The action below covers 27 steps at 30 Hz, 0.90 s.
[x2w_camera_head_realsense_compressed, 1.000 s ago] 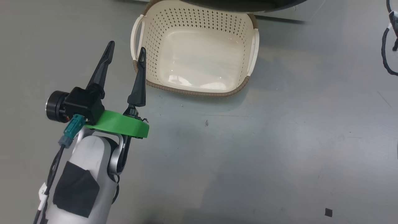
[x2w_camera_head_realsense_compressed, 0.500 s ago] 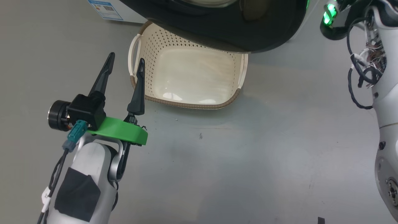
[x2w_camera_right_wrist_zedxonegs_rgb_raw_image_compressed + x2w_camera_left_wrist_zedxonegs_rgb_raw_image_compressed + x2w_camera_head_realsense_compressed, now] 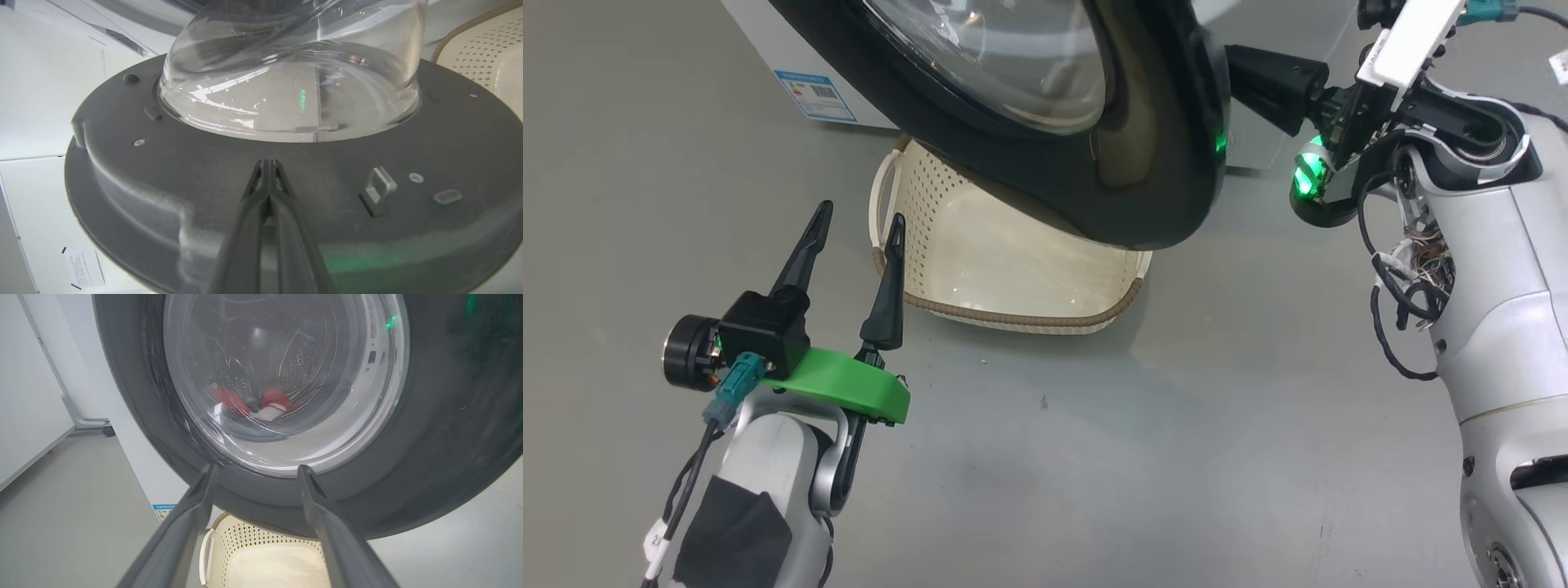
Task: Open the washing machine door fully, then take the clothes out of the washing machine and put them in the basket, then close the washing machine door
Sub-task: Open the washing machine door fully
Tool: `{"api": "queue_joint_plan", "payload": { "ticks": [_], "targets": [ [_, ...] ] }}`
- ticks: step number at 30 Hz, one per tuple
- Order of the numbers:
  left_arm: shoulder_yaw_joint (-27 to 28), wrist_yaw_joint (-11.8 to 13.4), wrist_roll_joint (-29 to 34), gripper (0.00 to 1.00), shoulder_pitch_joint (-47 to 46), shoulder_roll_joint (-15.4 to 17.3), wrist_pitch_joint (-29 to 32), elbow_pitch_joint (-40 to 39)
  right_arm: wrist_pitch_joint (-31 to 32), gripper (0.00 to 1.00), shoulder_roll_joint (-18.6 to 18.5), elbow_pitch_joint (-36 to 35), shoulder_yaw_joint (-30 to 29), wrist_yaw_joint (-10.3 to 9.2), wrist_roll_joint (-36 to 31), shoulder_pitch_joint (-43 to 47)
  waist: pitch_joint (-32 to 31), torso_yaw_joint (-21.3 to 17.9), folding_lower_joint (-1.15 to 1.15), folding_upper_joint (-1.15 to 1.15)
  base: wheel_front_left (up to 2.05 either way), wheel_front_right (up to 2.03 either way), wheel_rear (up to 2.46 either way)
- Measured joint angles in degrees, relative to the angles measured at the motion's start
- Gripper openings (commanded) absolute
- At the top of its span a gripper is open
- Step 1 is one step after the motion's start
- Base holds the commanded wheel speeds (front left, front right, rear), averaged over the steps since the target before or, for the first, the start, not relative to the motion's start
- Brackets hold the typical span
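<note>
Glossy black-rimmed round glass washing machine door (image 3: 1143, 204) partly open: likely stiff, heavy, best shoved at the rim. Right gripper (image 3: 267, 163) pinched shut, empty, at its inner face; left gripper (image 3: 861, 212) splayed wide out front. Soft red clothes (image 3: 278, 402) behind its glass.

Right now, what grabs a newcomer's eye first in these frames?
The washing machine door, a glossy black rim around a bulging glass bowl, hangs open over the cream basket. The right gripper, shut, points at the door's grey inner face, while the left gripper stands open beside the basket's left side. Red clothes show through the glass, inside the washing machine.
</note>
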Motion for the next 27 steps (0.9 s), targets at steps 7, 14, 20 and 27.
{"api": "queue_joint_plan", "payload": {
  "ticks": [7, 14, 20, 27],
  "targets": [
    [0.4, -0.01, 0.0, 1.0, 2.04, 0.02, 0.0, 0.76, 0.98, 0.0, 1.02, -2.46, 2.08, 0.0, 0.74, 3.8, -3.21, -0.18, 0.0, 0.0, 0.0, 0.0, 0.0],
    [0.51, -0.46, -0.01, 1.0, 3.83, 0.07, 0.0, 1.47, 2.01, 0.0, 1.6, -3.94, 4.72, 0.02, 2.29, 7.83, -5.78, -0.44, 0.0, 0.0, 0.0, 0.0, 0.0],
    [0.37, -0.48, -0.01, 1.0, 4.66, 0.05, 0.01, 1.96, 2.59, 0.0, 1.63, -5.66, 7.15, 0.03, 3.5, 10.6, -7.33, 0.42, 0.0, 0.0, 0.0, 0.0, 0.0],
    [0.25, -0.48, -0.02, 1.0, 5.42, 0.04, 0.01, 2.08, 2.7, 0.0, 1.49, -8.55, 12.37, 0.03, 9.13, 14.09, -8.52, 2.2, 0.0, 0.0, 0.0, 0.0, 0.0]
  ]
}}
